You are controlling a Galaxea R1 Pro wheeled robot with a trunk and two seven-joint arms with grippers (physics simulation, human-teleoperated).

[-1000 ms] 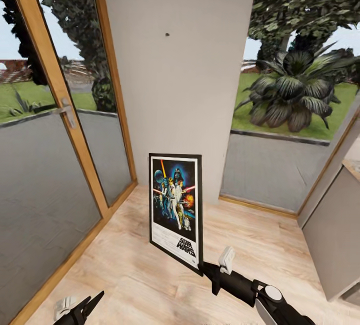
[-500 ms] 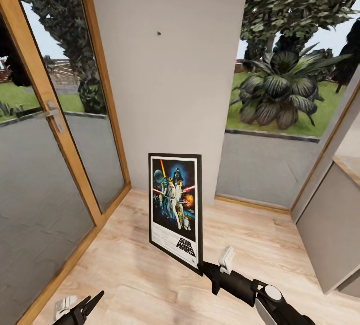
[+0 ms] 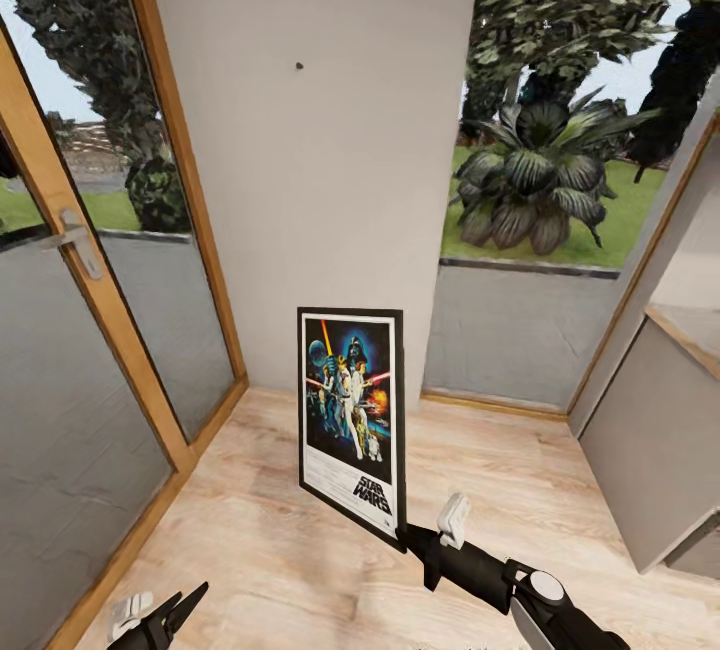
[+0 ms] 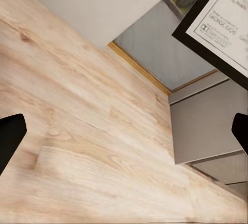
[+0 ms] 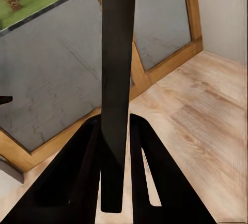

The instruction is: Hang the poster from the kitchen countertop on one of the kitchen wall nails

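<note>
A grey wall (image 3: 330,180) stands ahead with a nail (image 3: 299,64) high up. My right gripper (image 3: 412,536) is clamped on the poster (image 3: 352,420) at its bottom corner, holding it upright. My left gripper (image 3: 165,618) hangs apart, empty. Picking up is done; hanging is left.

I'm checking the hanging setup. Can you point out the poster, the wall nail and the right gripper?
poster (image 3: 351,417): head view, on the printed artwork.
wall nail (image 3: 299,64): head view, on the nail's dark head.
right gripper (image 5: 115,146): right wrist view, between the fingertips, clamped on the poster's edge.
</note>
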